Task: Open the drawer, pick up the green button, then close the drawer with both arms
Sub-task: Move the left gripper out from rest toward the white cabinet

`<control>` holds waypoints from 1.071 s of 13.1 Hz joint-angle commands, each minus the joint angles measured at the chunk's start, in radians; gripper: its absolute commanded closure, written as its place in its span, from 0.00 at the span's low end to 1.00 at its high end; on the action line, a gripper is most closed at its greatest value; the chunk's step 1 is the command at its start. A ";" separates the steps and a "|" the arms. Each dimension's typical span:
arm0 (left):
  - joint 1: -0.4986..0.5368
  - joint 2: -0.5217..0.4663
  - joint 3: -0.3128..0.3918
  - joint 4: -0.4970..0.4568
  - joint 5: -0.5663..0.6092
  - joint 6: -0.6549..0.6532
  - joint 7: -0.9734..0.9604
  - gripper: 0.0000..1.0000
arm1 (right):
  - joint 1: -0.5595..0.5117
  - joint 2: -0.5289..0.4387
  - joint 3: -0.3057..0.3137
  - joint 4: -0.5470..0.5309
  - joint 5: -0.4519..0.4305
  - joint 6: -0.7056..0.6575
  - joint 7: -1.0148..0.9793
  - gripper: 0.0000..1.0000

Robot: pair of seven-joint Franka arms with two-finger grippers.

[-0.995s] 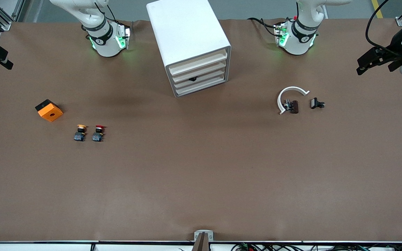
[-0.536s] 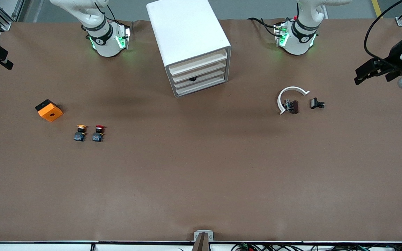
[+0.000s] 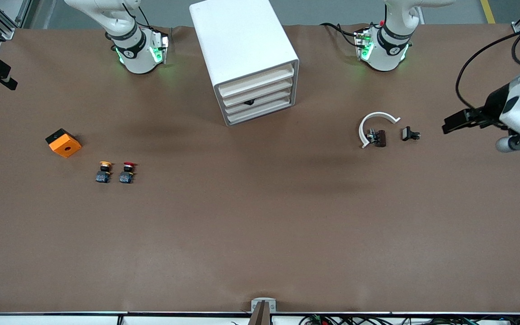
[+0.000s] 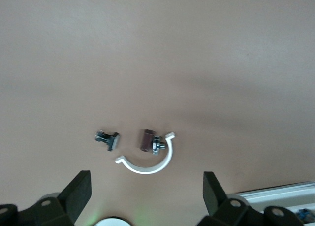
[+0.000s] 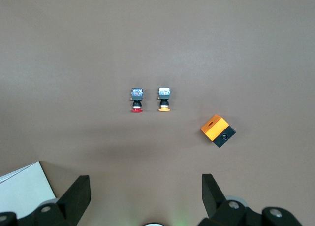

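A white cabinet (image 3: pixel 242 49) stands between the two arm bases, its four drawers all pushed in. The drawer (image 3: pixel 266 100), third from the top, has a small dark spot at its front. No green button is in sight. My left gripper (image 3: pixel 453 123) hangs open over the left arm's end of the table, beside a small black part (image 3: pixel 410 134). In the left wrist view the left gripper (image 4: pixel 146 186) holds nothing. My right gripper (image 3: pixel 5 79) waits at the right arm's end of the table. In the right wrist view the right gripper (image 5: pixel 145 186) is open and holds nothing.
A white curved clip (image 3: pixel 375 124) with a brown part (image 3: pixel 379 138) lies toward the left arm's end. An orange box (image 3: pixel 63 143), a yellow-capped button (image 3: pixel 103 172) and a red-capped button (image 3: pixel 127 172) lie toward the right arm's end.
My left gripper has come down the front view and in from the table's end, toward the small black part. The right arm and everything on the table have stayed put.
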 commanded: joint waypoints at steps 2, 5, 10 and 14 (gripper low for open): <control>-0.013 0.116 -0.001 0.050 -0.094 0.003 -0.040 0.00 | -0.011 -0.021 0.009 -0.019 -0.010 -0.002 -0.002 0.00; -0.048 0.182 -0.010 0.050 -0.108 0.064 -0.046 0.00 | -0.011 -0.021 0.009 -0.019 -0.010 -0.002 -0.002 0.00; -0.182 0.286 -0.015 0.050 -0.132 0.168 -0.297 0.00 | -0.011 -0.020 0.008 -0.020 -0.010 -0.010 -0.002 0.00; -0.297 0.357 -0.015 0.051 -0.131 0.254 -0.496 0.00 | -0.012 -0.020 0.008 -0.019 -0.010 -0.010 -0.002 0.00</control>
